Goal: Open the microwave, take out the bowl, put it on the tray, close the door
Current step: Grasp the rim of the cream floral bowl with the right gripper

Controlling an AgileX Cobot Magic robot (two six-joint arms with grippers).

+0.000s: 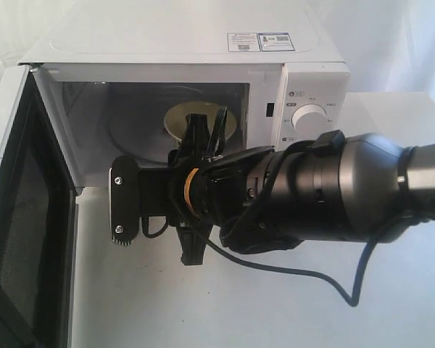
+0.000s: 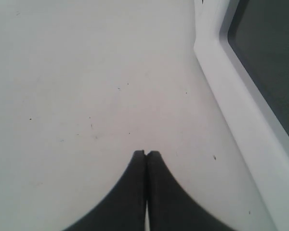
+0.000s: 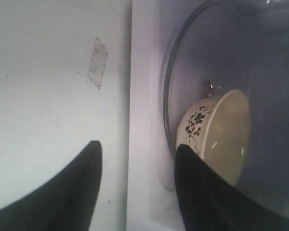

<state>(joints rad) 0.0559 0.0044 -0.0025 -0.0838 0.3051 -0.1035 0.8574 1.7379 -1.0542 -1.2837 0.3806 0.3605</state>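
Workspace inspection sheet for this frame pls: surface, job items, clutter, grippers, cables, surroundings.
Surface: white table, with a piece of tape stuck on it.
Job's things: microwave with door swung open; bowl inside on the turntable; tray not in view.
Clutter: nothing seen.
Grippers: right gripper open at the cavity mouth, aimed at the bowl; left gripper shut, over the table beside the door.
Cables: black cable sags below the right arm.
Surroundings: white backdrop.
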